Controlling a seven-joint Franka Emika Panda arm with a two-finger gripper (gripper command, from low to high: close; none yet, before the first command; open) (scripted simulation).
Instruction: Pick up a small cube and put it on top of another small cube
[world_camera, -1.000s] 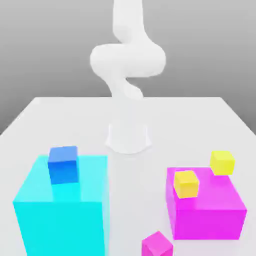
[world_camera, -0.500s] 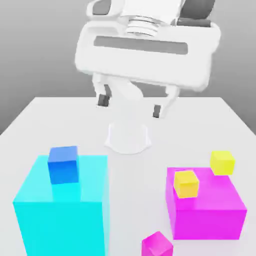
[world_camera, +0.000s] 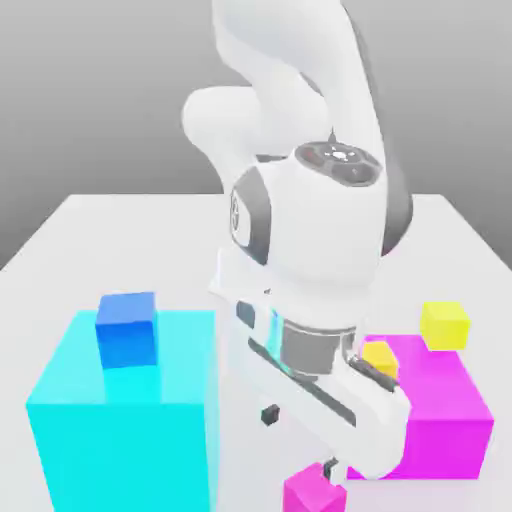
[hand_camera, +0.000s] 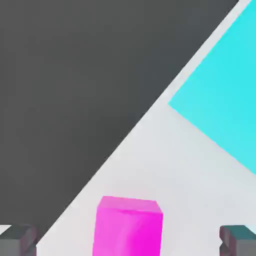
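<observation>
A small magenta cube (world_camera: 312, 494) rests on the white table near its front edge. My gripper (world_camera: 300, 440) hangs just above it, open, and nothing is held. In the hand view the same magenta cube (hand_camera: 128, 227) sits between my two dark fingertips (hand_camera: 18, 241), apart from both. A small blue cube (world_camera: 126, 328) stands on top of the large cyan block (world_camera: 120, 430). One small yellow cube (world_camera: 380, 354), partly hidden by my hand, sits on the large magenta block (world_camera: 445, 410). Another small yellow cube (world_camera: 445, 324) lies on the back edge of that block.
The arm's white body (world_camera: 300, 240) rises from the middle of the table (world_camera: 60, 240). The cyan block stands on the exterior view's left of my hand, the magenta block on its right. In the hand view the cyan block (hand_camera: 220, 100) lies close beside the table edge.
The arm has swung down from high above the table to just over the small magenta cube. The gripper stayed open. No cube has moved.
</observation>
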